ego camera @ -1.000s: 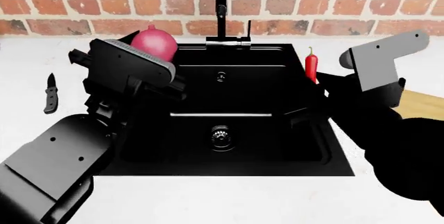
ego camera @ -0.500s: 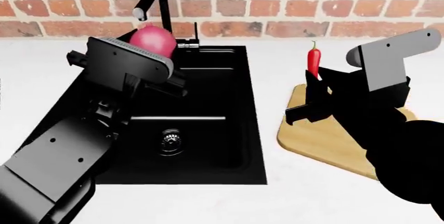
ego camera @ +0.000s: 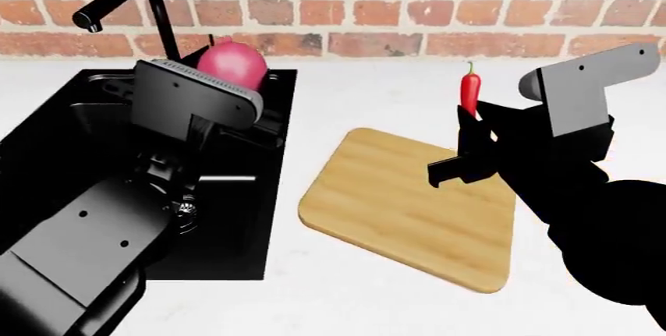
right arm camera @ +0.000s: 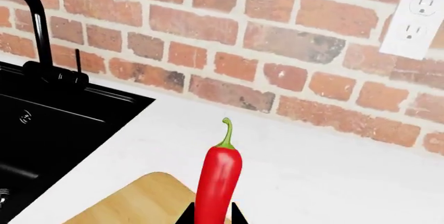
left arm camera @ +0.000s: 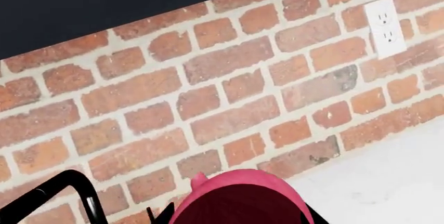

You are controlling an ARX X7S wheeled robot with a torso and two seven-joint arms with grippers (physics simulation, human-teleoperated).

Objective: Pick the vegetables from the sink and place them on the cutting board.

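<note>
Carry step. Left fingers (ego camera: 242, 96) pinch the onion (ego camera: 231, 65), raised over the sink (ego camera: 62, 129) edge. Right fingers (ego camera: 473, 135) pinch the chili (ego camera: 470, 91), stem up, above the board (ego camera: 406, 203). Next: lower both onto the board, then release.

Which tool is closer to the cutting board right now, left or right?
Right. The right tool, holding the chili pepper, hangs over the cutting board. The left tool, holding the onion, is off beside it, over the sink.
</note>
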